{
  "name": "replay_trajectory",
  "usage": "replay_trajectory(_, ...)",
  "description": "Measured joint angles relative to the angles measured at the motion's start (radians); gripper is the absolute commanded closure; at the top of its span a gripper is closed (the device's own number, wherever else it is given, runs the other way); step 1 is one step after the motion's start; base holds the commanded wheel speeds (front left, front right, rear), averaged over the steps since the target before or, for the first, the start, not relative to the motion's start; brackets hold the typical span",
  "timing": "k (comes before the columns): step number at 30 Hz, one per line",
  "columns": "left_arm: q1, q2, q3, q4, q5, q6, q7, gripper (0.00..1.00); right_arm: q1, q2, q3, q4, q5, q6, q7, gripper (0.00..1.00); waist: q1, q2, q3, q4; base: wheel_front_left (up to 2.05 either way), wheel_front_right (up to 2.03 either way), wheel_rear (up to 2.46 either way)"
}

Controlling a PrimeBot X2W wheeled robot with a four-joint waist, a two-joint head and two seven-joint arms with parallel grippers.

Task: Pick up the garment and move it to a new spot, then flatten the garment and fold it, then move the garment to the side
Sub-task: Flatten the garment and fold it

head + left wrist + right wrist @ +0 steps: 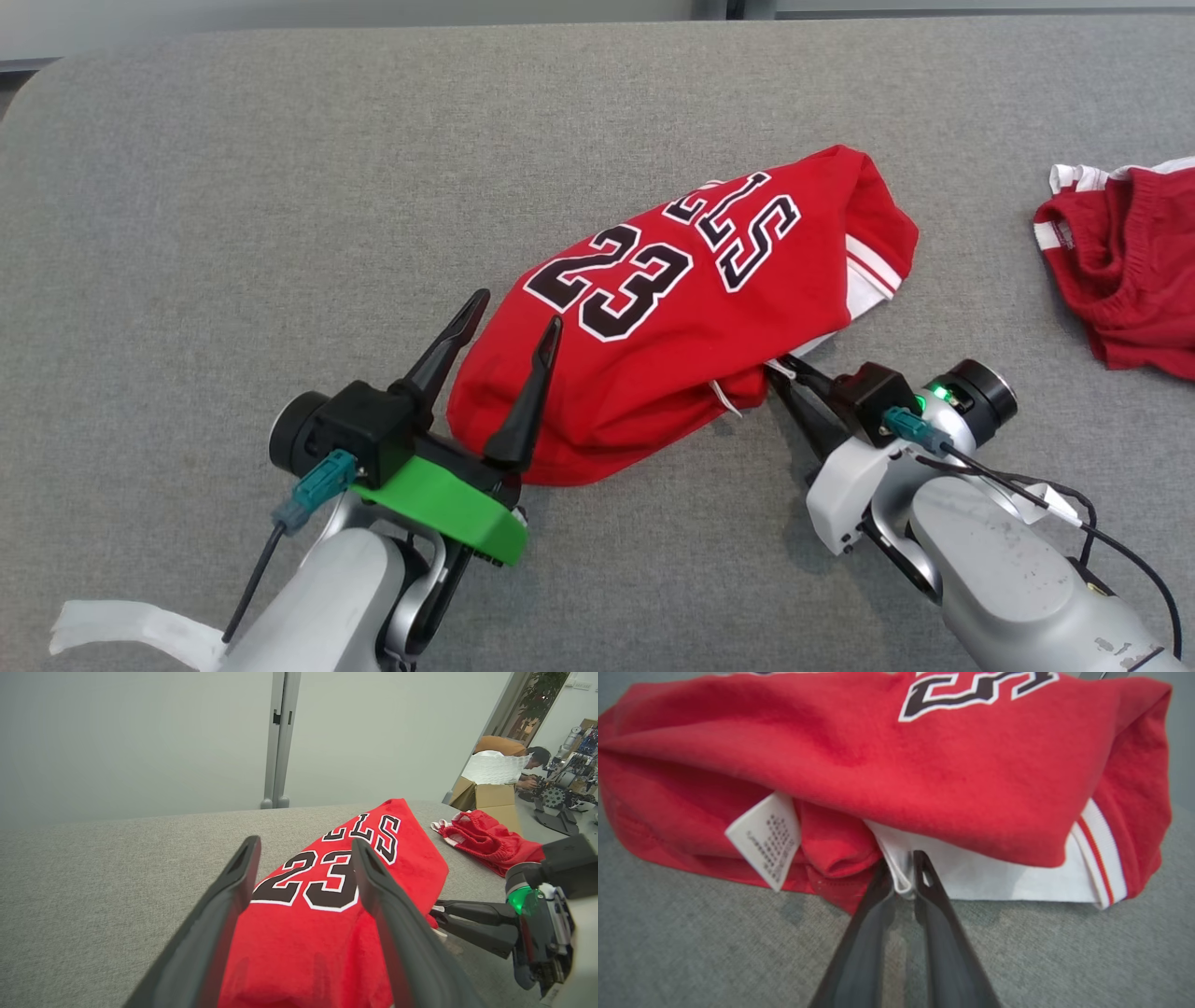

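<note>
White trim point(900, 879) pinched between my right fingers point(945, 938), nearly closed on it, at 5 o'clock edge of red jersey point(672, 345). My left fingers point(526, 401) spread wide over jersey's 7 o'clock end, gripping nothing. Jersey bunched mid grey worktop point(280, 187). My judgement: close left on single layer first; lift both ends level; steer clear of red shorts point(1130, 271) at 3 o'clock.

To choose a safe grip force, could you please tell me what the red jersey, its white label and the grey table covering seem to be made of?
The jersey: soft matte knit, probably cotton or a blend; fuzzy surface, limp folds. The label: thin smooth tape, perhaps synthetic; stands stiffly out. The table covering: grey felt-like textile, matte, flecked fibres.
</note>
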Motion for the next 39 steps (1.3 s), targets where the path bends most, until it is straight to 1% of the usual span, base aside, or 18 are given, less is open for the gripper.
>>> replay_trajectory(5, 0.018, 0.003, 0.011, -0.004, 0.002, 0.005, 0.000, 0.00, 0.000, 0.000, 0.000, 0.003, 0.001, 0.008, 0.000, 1.00, 0.0000, 0.0000, -0.004, -0.003, 0.00, 0.00, 0.00)
replay_trajectory(9, 0.037, 0.006, 0.034, -0.003, 0.002, 0.011, 0.000, 0.00, 0.000, 0.006, -0.041, -0.013, 0.031, 0.006, -0.004, 1.00, 0.0000, 0.0000, -0.018, -0.013, 0.00, 0.00, 0.00)
replay_trajectory(14, 0.068, 0.007, 0.054, -0.002, 0.001, 0.018, 0.000, 0.00, -0.007, 0.009, -0.099, -0.088, 0.069, -0.011, -0.009, 1.00, 0.0000, 0.0000, -0.041, -0.033, 0.00, 0.00, 0.00)
replay_trajectory(19, 0.098, 0.006, 0.067, 0.000, -0.002, 0.021, 0.000, 0.00, -0.022, -0.003, -0.136, -0.164, 0.105, -0.010, -0.012, 1.00, 0.0000, 0.0000, -0.069, -0.057, 0.00, 0.00, 0.00)
replay_trajectory(21, 0.104, 0.002, 0.068, 0.000, -0.008, 0.021, 0.000, 0.00, -0.022, -0.005, -0.146, -0.189, 0.117, -0.007, -0.012, 1.00, 0.0000, 0.0000, -0.082, -0.066, 0.00, 0.00, 0.00)
replay_trajectory(24, 0.118, -0.007, 0.069, 0.000, -0.015, 0.021, 0.000, 0.00, -0.022, -0.001, -0.151, -0.237, 0.148, 0.014, -0.012, 1.00, 0.0000, 0.0000, -0.103, -0.077, 0.00, 0.00, 0.00)
replay_trajectory(28, 0.139, -0.027, 0.071, -0.001, -0.025, 0.021, 0.000, 0.00, -0.022, 0.016, -0.130, -0.292, 0.184, 0.044, -0.013, 1.00, 0.0000, 0.0000, -0.132, -0.088, 0.00, 0.00, 0.00)
replay_trajectory(31, 0.142, -0.031, 0.091, -0.007, -0.025, 0.021, 0.000, 0.00, -0.022, 0.043, -0.089, -0.338, 0.212, 0.062, -0.013, 1.00, 0.0000, 0.0000, -0.153, -0.090, 0.00, 0.00, 0.00)
replay_trajectory(34, 0.142, -0.031, 0.117, -0.021, -0.025, 0.021, 0.000, 0.00, -0.022, 0.081, -0.051, -0.392, 0.265, 0.067, 0.002, 1.00, 0.0000, 0.0000, -0.172, -0.086, 0.00, 0.00, 0.00)
replay_trajectory(37, 0.142, -0.028, 0.156, -0.030, -0.024, 0.030, 0.000, 0.00, -0.022, 0.130, -0.031, -0.443, 0.343, 0.071, 0.024, 1.00, 0.0000, 0.0000, -0.184, -0.072, 0.00, 0.00, 0.00)
replay_trajectory(38, 0.142, -0.027, 0.169, -0.034, -0.024, 0.035, 0.000, 0.00, -0.022, 0.141, -0.029, -0.453, 0.373, 0.071, 0.035, 1.00, 0.0000, 0.0000, -0.188, -0.066, 0.00, 0.00, 0.00)
replay_trajectory(39, 0.142, -0.027, 0.169, -0.034, -0.024, 0.035, 0.000, 0.00, -0.022, 0.141, -0.029, -0.453, 0.373, 0.071, 0.035, 1.00, 0.0000, 0.0000, -0.188, -0.066, 0.00, 0.00, 0.00)
